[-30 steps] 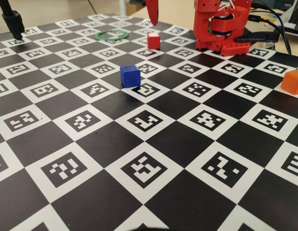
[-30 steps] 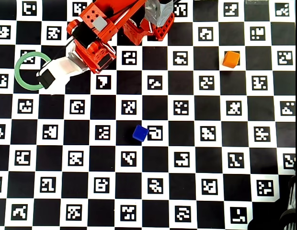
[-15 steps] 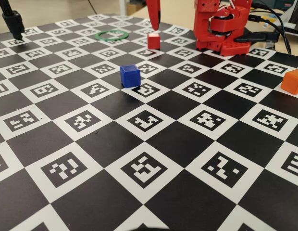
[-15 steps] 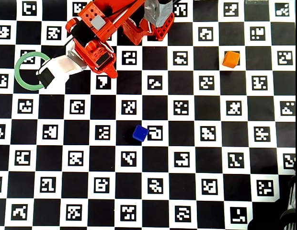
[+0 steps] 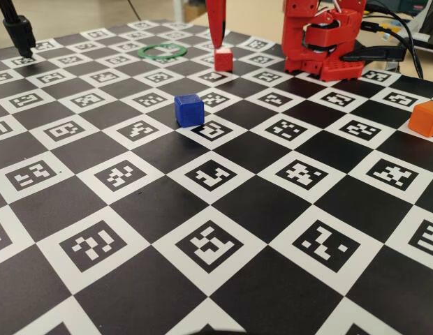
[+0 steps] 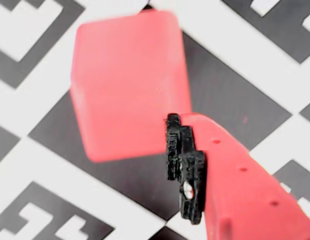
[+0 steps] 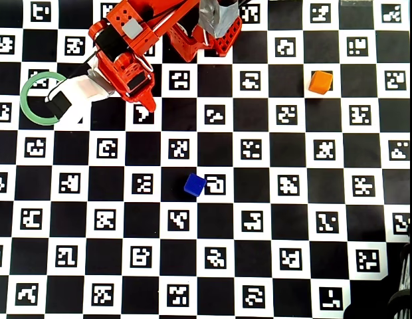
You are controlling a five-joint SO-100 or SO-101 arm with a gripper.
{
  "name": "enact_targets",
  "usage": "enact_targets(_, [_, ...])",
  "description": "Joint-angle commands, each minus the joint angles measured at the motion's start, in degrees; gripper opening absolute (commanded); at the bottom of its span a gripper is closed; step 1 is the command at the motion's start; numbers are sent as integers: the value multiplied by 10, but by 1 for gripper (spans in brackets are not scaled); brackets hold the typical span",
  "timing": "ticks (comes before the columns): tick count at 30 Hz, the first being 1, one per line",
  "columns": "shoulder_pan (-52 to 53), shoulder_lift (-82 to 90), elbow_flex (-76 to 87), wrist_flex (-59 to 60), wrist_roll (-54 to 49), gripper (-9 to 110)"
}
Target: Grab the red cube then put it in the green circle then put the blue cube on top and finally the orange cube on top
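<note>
- The red cube sits on the surface near the far edge in the fixed view; in the wrist view it fills part of the frame, matte, with softly rounded edges, blurred.
- No readable words or brands anywhere; the surface is a black-and-white checkerboard whose white squares carry blocky square code marks.
- The claw hangs right above the cube; one red finger with a black ribbed pad lies beside the cube's face. I cannot tell whether it is released or clenched.
- Since a second ago the claw has shifted slightly toward the cube and lower; the cubes and ring have not moved.
- The green circle, a thin flat ring, lies near the surface's far left corner in the overhead view.
- The blue cube sits near the middle; the orange cube is towards the far right corner.
</note>
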Motion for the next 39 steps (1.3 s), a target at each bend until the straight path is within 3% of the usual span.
enact_targets(1, [15,15,-3,-18,-8,36])
enact_targets(28, [33,0,132,-156,-14,36])
enact_targets(39, [29,-2,134,-161,-7,36])
